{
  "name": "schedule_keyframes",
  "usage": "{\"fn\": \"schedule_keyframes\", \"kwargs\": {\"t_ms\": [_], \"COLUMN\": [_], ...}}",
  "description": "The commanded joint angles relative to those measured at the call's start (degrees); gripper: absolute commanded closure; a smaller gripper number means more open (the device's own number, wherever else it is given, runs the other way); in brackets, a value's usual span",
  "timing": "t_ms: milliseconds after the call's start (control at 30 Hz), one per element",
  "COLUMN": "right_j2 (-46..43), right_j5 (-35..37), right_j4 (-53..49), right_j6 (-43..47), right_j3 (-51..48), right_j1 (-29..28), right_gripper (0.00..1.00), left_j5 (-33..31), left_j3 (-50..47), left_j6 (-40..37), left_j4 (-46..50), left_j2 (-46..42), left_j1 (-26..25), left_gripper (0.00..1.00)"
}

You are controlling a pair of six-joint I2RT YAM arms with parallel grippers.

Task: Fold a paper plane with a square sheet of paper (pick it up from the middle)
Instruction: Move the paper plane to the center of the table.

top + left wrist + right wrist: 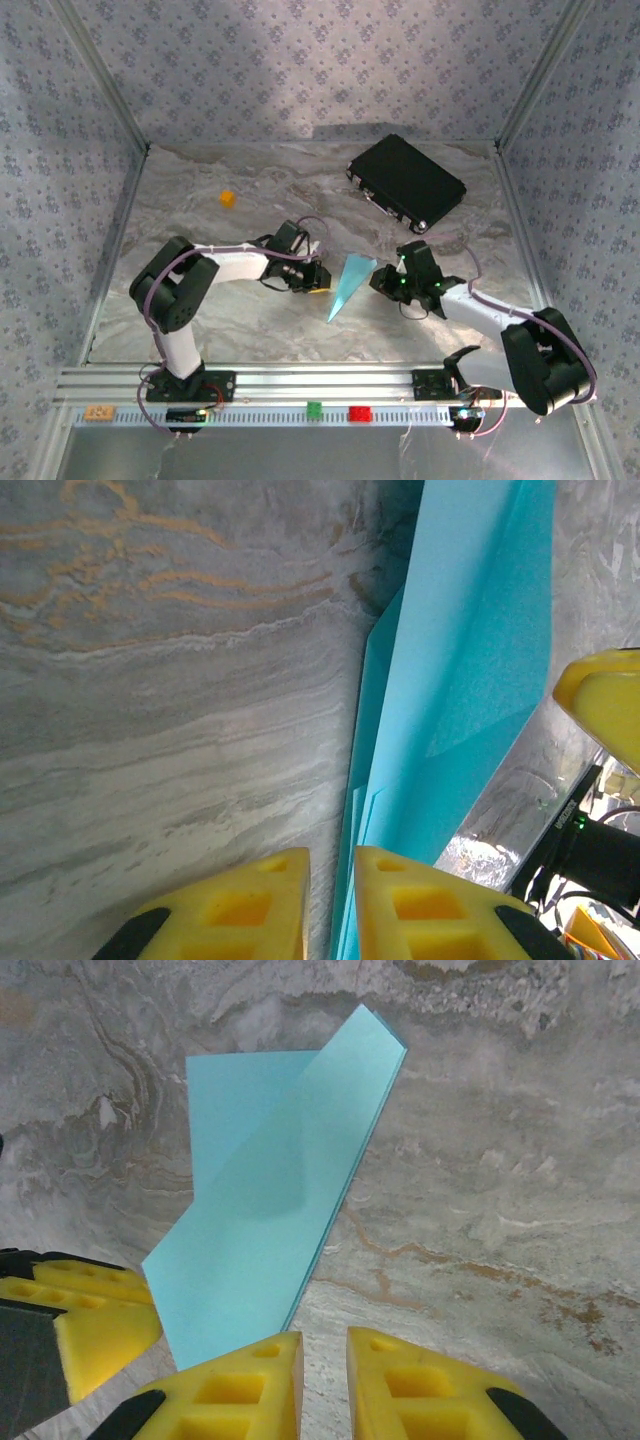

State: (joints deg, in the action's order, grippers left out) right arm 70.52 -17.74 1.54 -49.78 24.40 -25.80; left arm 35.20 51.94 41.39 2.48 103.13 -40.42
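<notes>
No legible writing
The white strip [260, 414] along the near rail bears fine scale ticks, too small to read any numbers.

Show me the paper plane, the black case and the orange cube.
paper plane [351, 283], top view, middle of its folded body.
black case [405, 181], top view, centre of its lid.
orange cube [228, 198], top view, its top face.

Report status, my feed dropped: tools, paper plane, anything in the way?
Left tool, right tool: both slightly parted, flanking the paper plane. Plane folded, lying on the table. Black case, orange cube far back, no obstruction.
</notes>
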Motion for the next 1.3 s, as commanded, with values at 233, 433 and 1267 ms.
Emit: {"fn": "schedule_keyframes", "kwargs": {"t_ms": [233, 433, 1267], "right_j2": [3.3, 3.9, 5.3], "right_j5": [-1.4, -2.1, -6.4], "right_j4": [1.6, 1.8, 6.6], "right_j6": [-0.8, -1.0, -1.4], "right_j3": [0.9, 1.2, -0.3], "right_j1": [-1.6, -2.9, -6.1], "right_gripper": [0.81, 0.81, 0.82], "left_j5": [4.1, 2.8, 2.6], "left_j3": [3.0, 3.5, 6.8], "left_j6": [-0.2, -0.2, -2.3], "left_j4": [-1.0, -0.1, 3.7], "left_j2": [2.7, 3.4, 6.6], "left_j1": [-1.5, -2.2, -4.7], "left_gripper": [0.78, 0.77, 0.76]}}
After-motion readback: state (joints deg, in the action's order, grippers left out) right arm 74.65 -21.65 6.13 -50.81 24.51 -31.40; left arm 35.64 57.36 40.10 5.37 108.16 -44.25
